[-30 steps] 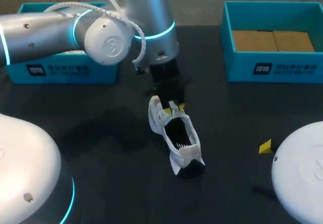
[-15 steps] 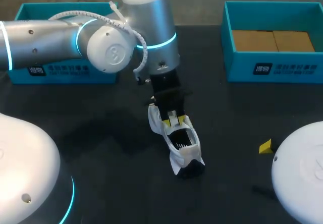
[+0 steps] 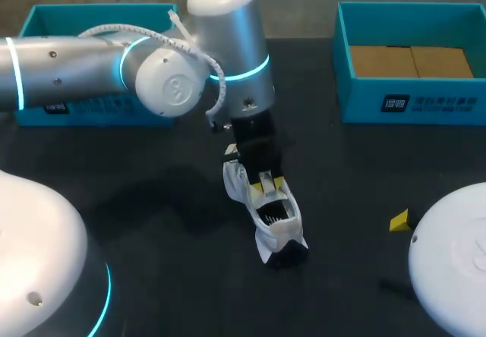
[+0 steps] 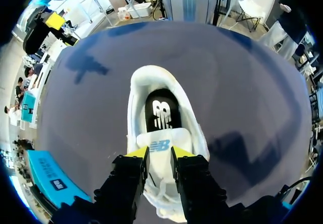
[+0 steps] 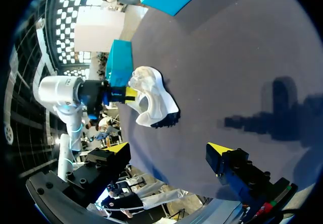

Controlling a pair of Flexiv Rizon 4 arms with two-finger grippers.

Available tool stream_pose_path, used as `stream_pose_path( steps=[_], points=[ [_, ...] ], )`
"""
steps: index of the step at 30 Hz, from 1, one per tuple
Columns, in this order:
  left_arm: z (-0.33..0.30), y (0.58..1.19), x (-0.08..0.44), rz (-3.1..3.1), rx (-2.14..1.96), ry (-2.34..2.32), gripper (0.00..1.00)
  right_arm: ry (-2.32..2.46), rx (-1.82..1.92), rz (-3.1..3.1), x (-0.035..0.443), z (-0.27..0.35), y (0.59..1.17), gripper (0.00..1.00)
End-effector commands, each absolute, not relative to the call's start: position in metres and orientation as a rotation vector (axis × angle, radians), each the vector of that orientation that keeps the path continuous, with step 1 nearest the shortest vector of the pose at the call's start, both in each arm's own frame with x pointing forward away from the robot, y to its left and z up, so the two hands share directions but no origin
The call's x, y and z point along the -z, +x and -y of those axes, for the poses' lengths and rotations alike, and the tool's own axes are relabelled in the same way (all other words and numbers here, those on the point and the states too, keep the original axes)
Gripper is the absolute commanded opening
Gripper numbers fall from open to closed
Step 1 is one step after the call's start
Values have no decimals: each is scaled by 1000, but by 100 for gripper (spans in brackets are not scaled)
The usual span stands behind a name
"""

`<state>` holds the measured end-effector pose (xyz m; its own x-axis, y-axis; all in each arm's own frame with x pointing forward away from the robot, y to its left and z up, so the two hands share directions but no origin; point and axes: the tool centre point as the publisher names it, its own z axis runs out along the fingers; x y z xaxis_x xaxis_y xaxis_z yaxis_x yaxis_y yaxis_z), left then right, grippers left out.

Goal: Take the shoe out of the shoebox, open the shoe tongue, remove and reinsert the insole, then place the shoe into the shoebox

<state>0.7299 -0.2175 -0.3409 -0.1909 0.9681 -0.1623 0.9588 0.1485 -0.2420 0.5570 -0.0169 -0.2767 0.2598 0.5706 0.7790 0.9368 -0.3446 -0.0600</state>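
The white shoe (image 3: 275, 219) stands on the dark worktop (image 3: 152, 200), out of its box. The left hand (image 4: 159, 156) is right over the shoe's laces, fingers almost together and pinching the tongue (image 4: 159, 142) from both sides. The right hand (image 5: 168, 148) hangs well apart from the shoe, fingers spread wide, holding nothing. A blue shoebox (image 3: 410, 64) sits beyond the shoe, on the right arm's side

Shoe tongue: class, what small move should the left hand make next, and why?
Probably lay the tongue towards the heel, then let it go. The left hand pinches it from both sides, the shoe stands on the table, and the tongue partly covers the insole.
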Motion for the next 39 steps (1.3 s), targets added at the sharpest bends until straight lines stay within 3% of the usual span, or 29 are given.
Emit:
stream_pose_path(
  steps=[1,8,13,18,19,20,21,39],
  points=[
    [208,727,332,2374,-440,-1978,29,-2017,916,1361,275,16,555,100],
    [211,723,356,2357,-427,-1932,29,-2017,916,1361,275,16,555,100],
    [210,718,328,2376,-444,-2000,31,-2017,916,1361,275,16,555,100],
    [207,711,300,2409,-451,-2052,42,-2017,916,1361,275,16,555,100],
    [205,709,296,2435,-432,-2030,52,-2017,916,1361,275,16,555,100],
    [204,707,295,2456,-419,-2001,86,-2017,916,1361,275,16,555,100],
    [204,706,294,2461,-422,-1976,100,-2017,916,1361,275,16,555,100],
    [194,701,283,2547,-373,-1789,100,-2017,916,1361,275,16,555,100]
  ],
)
